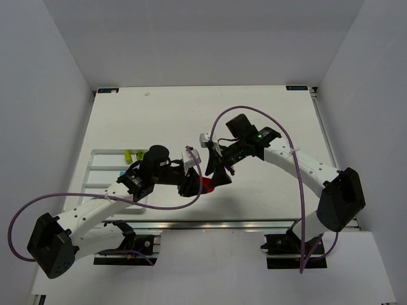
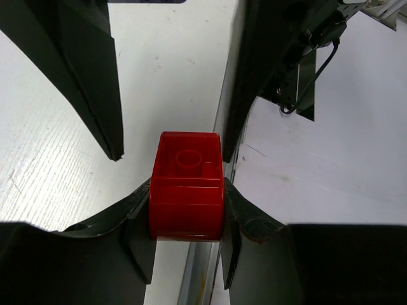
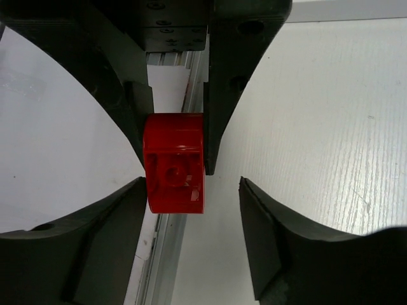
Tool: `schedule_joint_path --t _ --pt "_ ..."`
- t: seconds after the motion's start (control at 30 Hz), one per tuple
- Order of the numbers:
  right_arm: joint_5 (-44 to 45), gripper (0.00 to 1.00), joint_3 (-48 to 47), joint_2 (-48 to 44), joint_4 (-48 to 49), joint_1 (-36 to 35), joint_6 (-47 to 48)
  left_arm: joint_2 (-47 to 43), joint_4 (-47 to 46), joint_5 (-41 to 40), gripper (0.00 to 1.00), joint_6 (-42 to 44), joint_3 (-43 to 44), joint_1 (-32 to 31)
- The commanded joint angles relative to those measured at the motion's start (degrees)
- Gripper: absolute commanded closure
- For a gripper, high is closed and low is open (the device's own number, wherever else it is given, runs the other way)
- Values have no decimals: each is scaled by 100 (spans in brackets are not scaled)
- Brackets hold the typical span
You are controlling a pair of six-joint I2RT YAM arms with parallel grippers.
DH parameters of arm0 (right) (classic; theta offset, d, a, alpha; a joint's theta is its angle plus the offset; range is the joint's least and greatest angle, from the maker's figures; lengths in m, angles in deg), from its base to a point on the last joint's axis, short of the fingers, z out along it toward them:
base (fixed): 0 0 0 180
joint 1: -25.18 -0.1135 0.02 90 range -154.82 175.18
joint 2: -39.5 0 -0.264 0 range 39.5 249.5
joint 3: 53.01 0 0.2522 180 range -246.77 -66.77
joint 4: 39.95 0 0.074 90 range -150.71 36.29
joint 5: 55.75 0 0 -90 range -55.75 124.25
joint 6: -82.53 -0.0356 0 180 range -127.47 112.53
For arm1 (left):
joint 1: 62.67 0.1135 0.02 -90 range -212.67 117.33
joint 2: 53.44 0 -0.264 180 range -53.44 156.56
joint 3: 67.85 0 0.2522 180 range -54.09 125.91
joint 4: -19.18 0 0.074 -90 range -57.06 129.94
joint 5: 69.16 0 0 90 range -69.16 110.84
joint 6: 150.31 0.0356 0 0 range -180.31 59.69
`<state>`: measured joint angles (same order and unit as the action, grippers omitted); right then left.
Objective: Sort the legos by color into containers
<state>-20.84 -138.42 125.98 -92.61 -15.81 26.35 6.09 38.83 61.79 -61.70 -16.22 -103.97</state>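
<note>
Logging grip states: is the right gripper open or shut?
Open. The right gripper shows a gap between one finger and the red brick, which the left gripper clamps.

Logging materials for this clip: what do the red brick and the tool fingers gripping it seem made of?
Red brick: probably hard plastic, glossy; smooth moulded faces with soft highlights. Fingers of the left tool: black, matte, plastic or rubber, cannot tell; dull surface, little glare.
</note>
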Motion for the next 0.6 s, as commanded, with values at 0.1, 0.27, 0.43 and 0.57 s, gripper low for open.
schedule_joint_path --t 0.1,0.27,0.43,0.57 --pt "-265 39 -155 115 13 -40 -113 -187 -132 -52 92 130 -34 -54" --pt "-239 31 -173 115 22 -32 -148 -214 -150 -131 92 121 -25 -54" --pt "-248 37 -173 124 22 -41 -157 -214 -141 -157 91 121 -8 -54" --pt "-335 58 -173 124 22 -49 -122 -196 -106 -157 89 130 -16 -54"
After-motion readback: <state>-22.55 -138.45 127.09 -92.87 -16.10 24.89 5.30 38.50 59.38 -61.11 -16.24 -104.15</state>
